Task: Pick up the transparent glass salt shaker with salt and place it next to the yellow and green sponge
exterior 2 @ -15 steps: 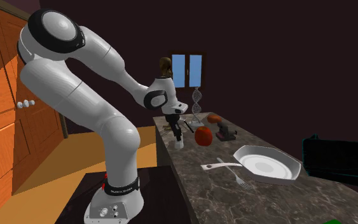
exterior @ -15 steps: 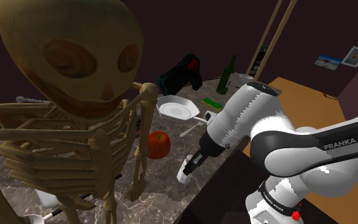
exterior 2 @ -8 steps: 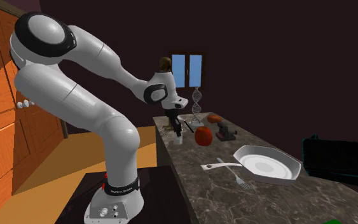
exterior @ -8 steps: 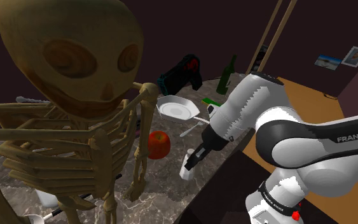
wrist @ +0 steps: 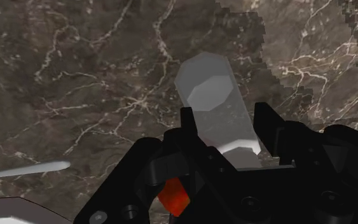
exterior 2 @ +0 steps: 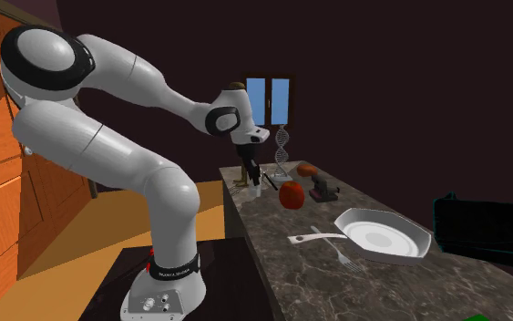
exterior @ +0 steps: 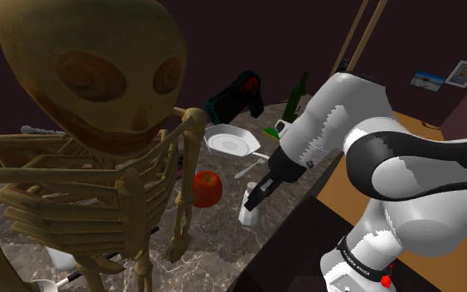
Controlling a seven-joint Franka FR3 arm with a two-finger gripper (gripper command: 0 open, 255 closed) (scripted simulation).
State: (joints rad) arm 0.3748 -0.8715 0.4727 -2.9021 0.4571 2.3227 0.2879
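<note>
The gripper is pinching the salt shaker at the wrist view's centre, and is best keeping it upright while clearing the frying pan.

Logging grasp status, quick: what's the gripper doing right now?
Gripper: closed on the pale translucent salt shaker.
</note>
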